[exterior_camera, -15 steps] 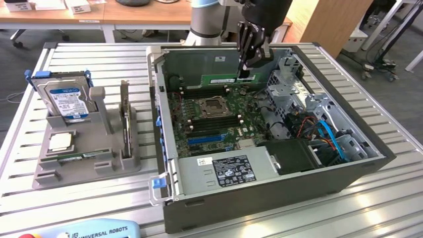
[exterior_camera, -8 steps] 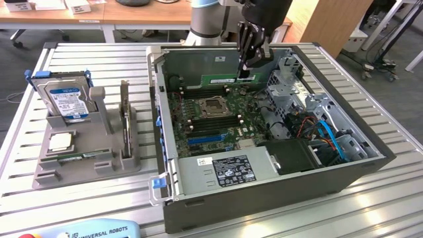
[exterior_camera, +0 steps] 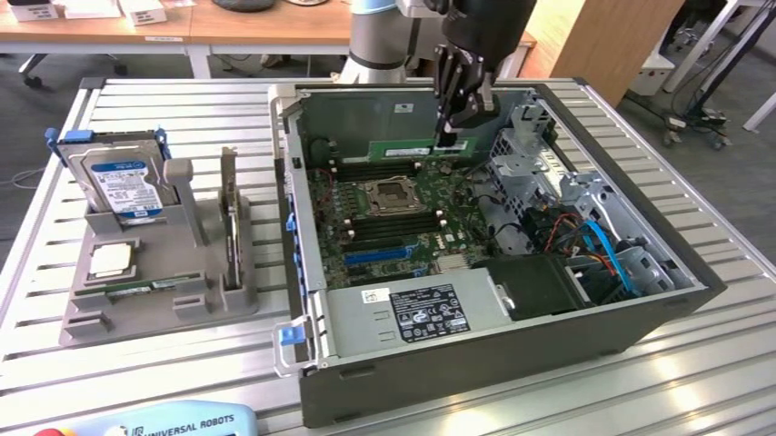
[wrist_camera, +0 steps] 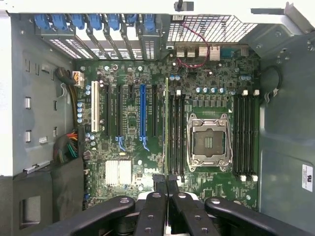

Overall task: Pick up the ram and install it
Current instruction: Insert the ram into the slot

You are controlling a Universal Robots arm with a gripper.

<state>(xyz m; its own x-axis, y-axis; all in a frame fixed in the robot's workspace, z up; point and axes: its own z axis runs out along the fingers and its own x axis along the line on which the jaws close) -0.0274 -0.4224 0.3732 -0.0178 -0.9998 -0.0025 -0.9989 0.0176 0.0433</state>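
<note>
My gripper (exterior_camera: 446, 136) hangs over the open computer case (exterior_camera: 679, 300), shut on the ram (exterior_camera: 406, 146), a long green stick held level just above the motherboard (exterior_camera: 401, 227). In the wrist view the ram (wrist_camera: 166, 123) shows edge-on as a thin line running out from my gripper (wrist_camera: 166, 181), beside the black memory slots (wrist_camera: 176, 135) next to the empty processor socket (wrist_camera: 209, 142). More black slots (wrist_camera: 244, 135) lie on the socket's other side.
A grey holder (exterior_camera: 182, 300) at the exterior view's left carries a blue-labelled hard drive (exterior_camera: 122, 182), a square silver chip (exterior_camera: 112, 259) and another green stick (exterior_camera: 136, 289). The case walls, drive cage (exterior_camera: 533, 154) and power supply (exterior_camera: 424, 313) ring the board. A teach pendant (exterior_camera: 158, 422) lies at the front.
</note>
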